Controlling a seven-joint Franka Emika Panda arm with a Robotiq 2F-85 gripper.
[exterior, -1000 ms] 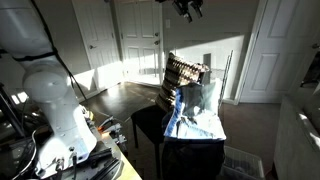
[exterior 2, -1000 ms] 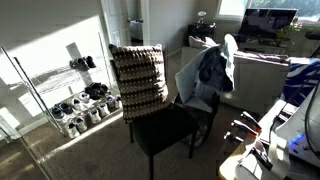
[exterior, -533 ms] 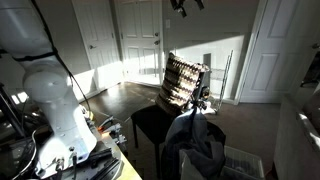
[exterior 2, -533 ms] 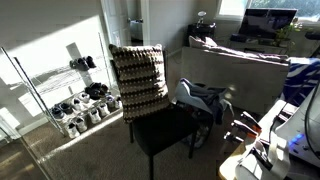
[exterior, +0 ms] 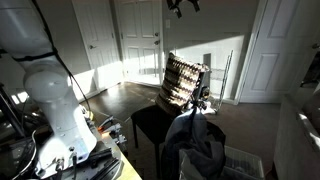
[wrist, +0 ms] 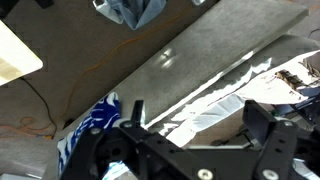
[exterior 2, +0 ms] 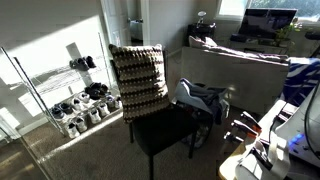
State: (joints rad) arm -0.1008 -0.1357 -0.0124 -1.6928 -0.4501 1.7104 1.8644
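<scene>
Blue garment (exterior: 195, 140), one, slumps beside one black chair (exterior: 147, 123), jaws apart high above.

Sunlit floor (exterior 2: 60, 150) — white doors (exterior: 140, 38)

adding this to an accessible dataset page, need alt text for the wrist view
The open gripper, holding nothing, fills the bottom of the wrist view, looking down on a dull floor and a grey sofa back topped by a bright band of sunlight. A crumpled blue cloth shows at the top edge, well apart from the fingers.
</scene>
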